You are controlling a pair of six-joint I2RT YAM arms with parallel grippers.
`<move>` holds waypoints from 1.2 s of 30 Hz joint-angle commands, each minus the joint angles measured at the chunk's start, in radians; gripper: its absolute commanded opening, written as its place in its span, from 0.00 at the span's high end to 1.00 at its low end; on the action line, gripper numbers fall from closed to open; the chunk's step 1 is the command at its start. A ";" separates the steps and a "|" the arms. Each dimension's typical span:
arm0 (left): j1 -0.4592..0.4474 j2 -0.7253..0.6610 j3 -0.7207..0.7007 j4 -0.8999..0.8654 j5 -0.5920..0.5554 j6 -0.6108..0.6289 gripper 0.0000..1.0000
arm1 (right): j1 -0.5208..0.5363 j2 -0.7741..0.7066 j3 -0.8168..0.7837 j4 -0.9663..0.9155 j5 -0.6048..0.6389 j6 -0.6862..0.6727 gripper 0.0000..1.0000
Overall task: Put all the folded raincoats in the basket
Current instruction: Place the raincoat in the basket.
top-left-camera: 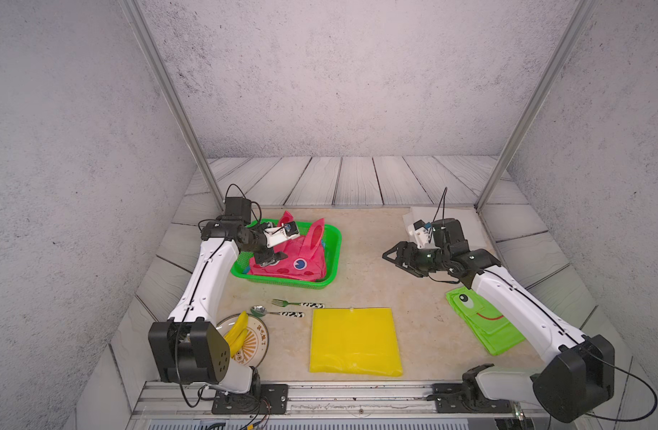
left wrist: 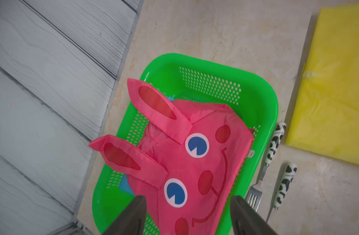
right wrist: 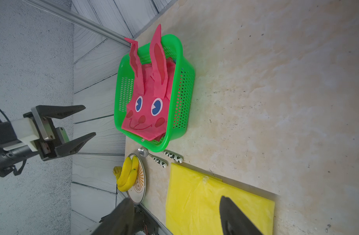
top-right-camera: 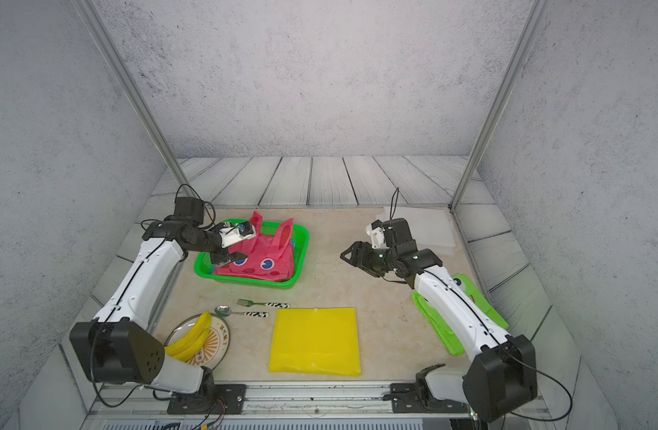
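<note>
A bright green mesh basket (top-left-camera: 333,257) (top-right-camera: 302,257) stands at the back left of the table. A folded pink rabbit-faced raincoat (top-left-camera: 301,262) (left wrist: 205,162) lies inside it, its ears sticking up over the far rim. My left gripper (top-left-camera: 271,260) (left wrist: 188,197) hovers above the raincoat's near end, open, with nothing between its fingers. From the right wrist view the left gripper (right wrist: 89,120) also shows open and empty. A flat folded yellow raincoat (top-left-camera: 355,340) lies front centre. A lime-green frog-faced raincoat (top-left-camera: 483,320) lies partly under my right arm. My right gripper (top-left-camera: 388,257) (right wrist: 175,199) hangs open and empty in mid-air.
A fork (top-left-camera: 297,303) and spoon (top-left-camera: 279,312) with cow-print handles lie just in front of the basket. A plate (top-left-camera: 258,344) with bananas (top-left-camera: 236,331) sits front left by the left arm's base. A white object (top-left-camera: 413,219) is at the back right corner.
</note>
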 commanded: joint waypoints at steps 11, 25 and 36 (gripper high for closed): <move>0.006 0.264 0.026 -0.082 -0.021 -0.527 0.57 | 0.010 0.048 0.050 -0.050 0.027 -0.048 0.30; 0.006 0.368 -0.052 0.013 -0.173 -0.642 0.70 | 0.091 0.216 0.161 -0.090 0.020 -0.069 0.28; 0.003 0.294 -0.197 0.236 -0.101 -0.764 0.69 | 0.300 0.656 0.593 -0.268 0.358 0.029 0.26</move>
